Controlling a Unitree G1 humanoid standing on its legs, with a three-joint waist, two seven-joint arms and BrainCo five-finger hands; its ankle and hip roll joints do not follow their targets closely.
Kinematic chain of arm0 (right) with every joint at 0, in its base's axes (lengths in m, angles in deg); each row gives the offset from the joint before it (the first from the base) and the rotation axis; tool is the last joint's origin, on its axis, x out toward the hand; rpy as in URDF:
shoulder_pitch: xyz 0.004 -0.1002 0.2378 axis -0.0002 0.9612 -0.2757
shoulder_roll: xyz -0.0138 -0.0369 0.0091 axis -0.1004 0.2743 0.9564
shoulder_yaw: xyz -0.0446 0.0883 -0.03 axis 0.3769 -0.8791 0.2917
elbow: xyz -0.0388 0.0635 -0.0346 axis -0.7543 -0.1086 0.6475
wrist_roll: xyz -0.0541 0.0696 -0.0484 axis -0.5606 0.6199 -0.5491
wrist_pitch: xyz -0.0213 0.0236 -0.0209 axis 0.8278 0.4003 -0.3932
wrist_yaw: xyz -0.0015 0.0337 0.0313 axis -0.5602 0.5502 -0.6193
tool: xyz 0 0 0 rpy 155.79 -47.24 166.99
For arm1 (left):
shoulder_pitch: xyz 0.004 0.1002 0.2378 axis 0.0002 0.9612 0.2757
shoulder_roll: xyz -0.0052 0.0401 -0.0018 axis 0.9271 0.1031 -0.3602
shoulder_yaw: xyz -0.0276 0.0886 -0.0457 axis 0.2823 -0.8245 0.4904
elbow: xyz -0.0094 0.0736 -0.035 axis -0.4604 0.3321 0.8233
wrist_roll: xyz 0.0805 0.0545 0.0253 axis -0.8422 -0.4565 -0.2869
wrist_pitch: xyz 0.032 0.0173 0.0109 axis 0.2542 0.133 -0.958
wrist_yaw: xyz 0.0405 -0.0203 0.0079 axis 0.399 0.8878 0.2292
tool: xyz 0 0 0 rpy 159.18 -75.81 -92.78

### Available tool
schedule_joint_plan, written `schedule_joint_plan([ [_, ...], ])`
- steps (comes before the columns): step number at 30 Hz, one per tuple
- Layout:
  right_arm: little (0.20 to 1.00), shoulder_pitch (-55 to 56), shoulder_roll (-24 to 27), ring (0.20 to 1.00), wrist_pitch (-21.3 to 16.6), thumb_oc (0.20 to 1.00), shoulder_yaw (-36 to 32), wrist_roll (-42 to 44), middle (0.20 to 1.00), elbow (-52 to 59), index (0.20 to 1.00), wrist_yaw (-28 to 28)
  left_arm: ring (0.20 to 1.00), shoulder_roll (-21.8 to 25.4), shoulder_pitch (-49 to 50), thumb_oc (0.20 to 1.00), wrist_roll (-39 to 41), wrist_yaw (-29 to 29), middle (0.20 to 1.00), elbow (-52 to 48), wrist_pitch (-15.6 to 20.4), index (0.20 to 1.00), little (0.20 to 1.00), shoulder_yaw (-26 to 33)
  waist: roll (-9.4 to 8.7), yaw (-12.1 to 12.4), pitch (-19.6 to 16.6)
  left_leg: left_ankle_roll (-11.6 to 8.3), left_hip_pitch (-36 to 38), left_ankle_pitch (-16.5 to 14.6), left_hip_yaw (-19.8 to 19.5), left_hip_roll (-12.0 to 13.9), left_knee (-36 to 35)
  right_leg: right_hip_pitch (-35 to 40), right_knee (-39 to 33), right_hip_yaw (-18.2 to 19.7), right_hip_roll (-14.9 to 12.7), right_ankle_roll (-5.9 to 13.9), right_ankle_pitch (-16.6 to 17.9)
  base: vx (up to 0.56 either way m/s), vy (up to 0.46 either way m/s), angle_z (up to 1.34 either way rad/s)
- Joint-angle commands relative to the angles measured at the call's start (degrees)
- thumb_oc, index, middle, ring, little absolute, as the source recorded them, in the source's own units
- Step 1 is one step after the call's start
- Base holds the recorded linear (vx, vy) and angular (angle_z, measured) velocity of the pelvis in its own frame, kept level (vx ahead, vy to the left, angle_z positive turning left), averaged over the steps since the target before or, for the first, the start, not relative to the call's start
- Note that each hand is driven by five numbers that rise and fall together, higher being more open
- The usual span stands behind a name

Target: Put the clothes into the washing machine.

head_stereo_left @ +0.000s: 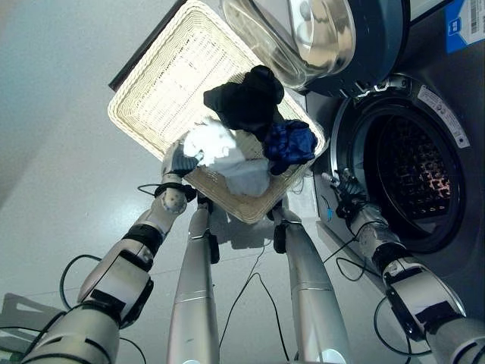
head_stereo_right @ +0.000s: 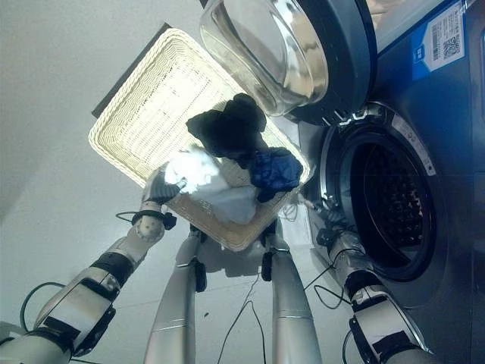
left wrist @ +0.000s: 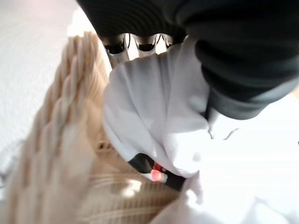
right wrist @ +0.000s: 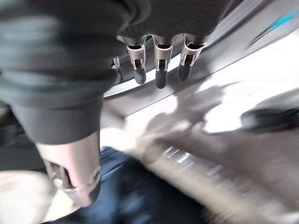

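I'm clamping my left hand on the white garment in the wicker basket to lift it out, parking my right hand, fingers relaxed and empty, at the open washer drum.

Hard light blows out the wicker basket and white garment; glare streaks the glass door. Drum sits dark. Both wrist views smear with blur.

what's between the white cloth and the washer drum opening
In the left eye view, the blue garment lies between the white cloth and the drum opening, then the wicker basket's rim.
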Motion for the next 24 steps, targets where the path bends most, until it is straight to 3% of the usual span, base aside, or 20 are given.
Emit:
schedule_joint_plan([
  [1, 1.0, 4.4, 0.5, 1.0, -8.0, 1.0, -2.5, 2.9, 1.0, 9.0, 1.0, -10.1, 0.2, -2.0, 0.8, 0.2, 7.7, 4.6, 0.2, -7.9, 11.5, 0.2, 0.2, 1.0, 0.07, 1.1, -0.8, 0.28, -0.8, -5.8, -0.7, -5.2, 4.8, 1.3, -11.8, -0.5, 2.9, 5.94, 11.3, 0.0, 0.0, 0.0],
  [3, 1.0, 5.1, 0.3, 1.0, -8.0, 1.0, -2.8, 2.5, 1.0, 11.7, 1.0, -11.8, 0.2, -2.1, 1.4, 0.2, 8.7, 5.5, 0.2, -9.8, 11.7, 0.2, 0.2, 1.5, 0.21, 1.1, -0.8, 0.3, -0.7, -5.9, -0.7, -5.3, 4.7, 1.3, -11.7, -0.5, 2.9, 5.96, 11.2, 0.0, 0.015, 0.01],
  [4, 1.0, 6.1, -0.1, 1.0, -9.8, 1.0, -3.5, 1.4, 1.0, 15.0, 1.0, -13.6, 0.2, -2.7, 2.5, 0.2, 9.9, 7.3, 0.2, -12.7, 13.6, 0.2, 0.2, 2.7, 0.53, 1.1, -0.8, 0.34, -0.5, -6.0, -0.6, -5.4, 4.6, 1.3, -11.5, -0.5, 2.7, 6.0, 11.0, 0.0, 0.052, 0.02],
  [7, 1.0, 7.5, -1.0, 1.0, -10.6, 1.0, -4.8, -3.8, 1.0, 24.3, 1.0, -18.7, 0.2, -3.3, 3.9, 0.2, 15.7, 13.1, 0.2, -21.4, 14.6, 0.2, 0.2, 5.1, 1.26, 1.2, -0.8, 0.49, -0.3, -6.1, -0.4, -5.6, 4.3, 1.1, -11.2, -0.5, 2.4, 5.93, 10.5, 0.0, 0.05, 0.02],
  [14, 1.0, 9.5, -2.7, 1.0, -11.8, 1.0, -5.3, -11.1, 1.0, 34.9, 1.0, -23.5, 0.2, -4.7, 6.5, 0.2, 22.5, 20.9, 0.2, -30.8, 16.4, 0.2, 0.2, 7.9, 1.95, 1.2, -0.8, 0.8, -0.3, -6.0, -0.1, -5.7, 3.9, 1.1, -11.2, -0.6, 1.9, 5.88, 10.2, 0.0, 0.006, 0.0],
  [19, 1.0, 11.0, -4.0, 1.0, -10.5, 1.0, -4.3, -10.7, 1.0, 41.6, 1.0, -17.4, 0.2, -5.6, 7.8, 0.2, 24.9, 26.3, 0.2, -37.0, 15.9, 0.2, 0.2, 8.8, 2.01, 1.1, -0.8, 0.93, -0.2, -5.8, 0.0, -5.9, 3.7, 1.1, -11.5, -0.7, 1.8, 5.87, 10.4, 0.0, 0.0, 0.0],
  [24, 1.0, 11.7, -5.0, 1.0, -7.2, 1.0, -1.7, -9.5, 1.0, 47.1, 1.0, -7.4, 0.2, -6.7, 8.6, 0.2, 27.5, 31.8, 0.2, -42.9, 14.4, 0.2, 0.2, 9.3, 2.07, 1.2, -0.8, 1.04, -0.1, -5.5, 0.2, -5.8, 3.3, 1.3, -11.7, -1.1, 1.4, 5.92, 10.4, 0.0, 0.0, 0.0],
])
